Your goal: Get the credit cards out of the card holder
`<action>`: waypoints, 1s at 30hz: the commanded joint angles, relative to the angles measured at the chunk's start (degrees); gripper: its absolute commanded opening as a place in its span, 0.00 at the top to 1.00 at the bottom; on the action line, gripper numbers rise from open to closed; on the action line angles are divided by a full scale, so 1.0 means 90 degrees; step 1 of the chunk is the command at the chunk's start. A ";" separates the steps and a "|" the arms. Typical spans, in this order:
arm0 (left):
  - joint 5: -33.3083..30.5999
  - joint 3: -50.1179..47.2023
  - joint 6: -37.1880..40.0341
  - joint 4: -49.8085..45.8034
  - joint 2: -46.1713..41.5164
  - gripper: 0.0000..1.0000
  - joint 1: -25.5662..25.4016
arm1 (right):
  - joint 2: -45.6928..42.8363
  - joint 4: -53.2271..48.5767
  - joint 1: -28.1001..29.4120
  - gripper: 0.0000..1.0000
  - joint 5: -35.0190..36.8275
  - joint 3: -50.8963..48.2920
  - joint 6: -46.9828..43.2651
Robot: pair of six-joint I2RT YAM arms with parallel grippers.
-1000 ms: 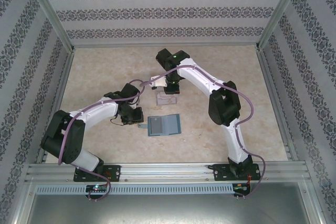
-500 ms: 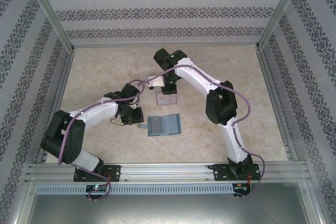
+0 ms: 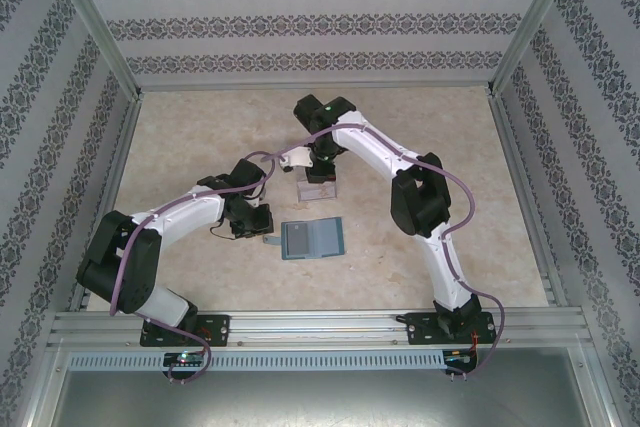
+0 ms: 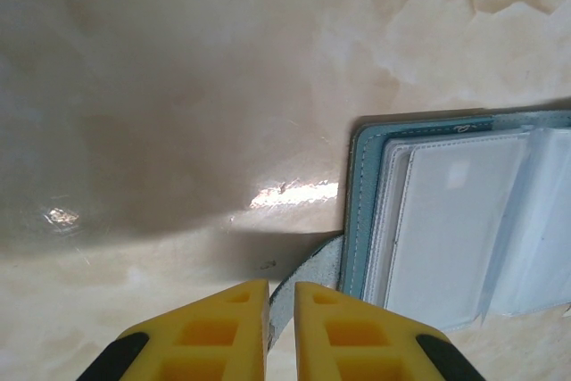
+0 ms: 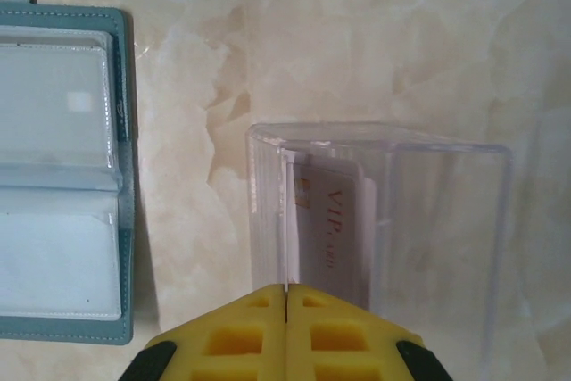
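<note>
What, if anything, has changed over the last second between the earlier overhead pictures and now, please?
The right arm swung its elbow slightly leftward, while the right gripper, jaws shut, stayed at the clear box. Nothing was taken hold of or let go. The left gripper still hovers, part open, by the strap tab of the card holder, which lies open and unmoved.

Marbled table (image 3: pixel 200 137) bears card holder (image 3: pixel 313 239), clear box (image 3: pixel 318 187).
</note>
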 commanded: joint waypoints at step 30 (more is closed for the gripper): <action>0.0548 0.0533 0.0149 -0.0138 -0.0056 0.86 -0.0005 | -0.1833 0.2631 -0.0234 0.67 0.0394 -0.2469 0.2640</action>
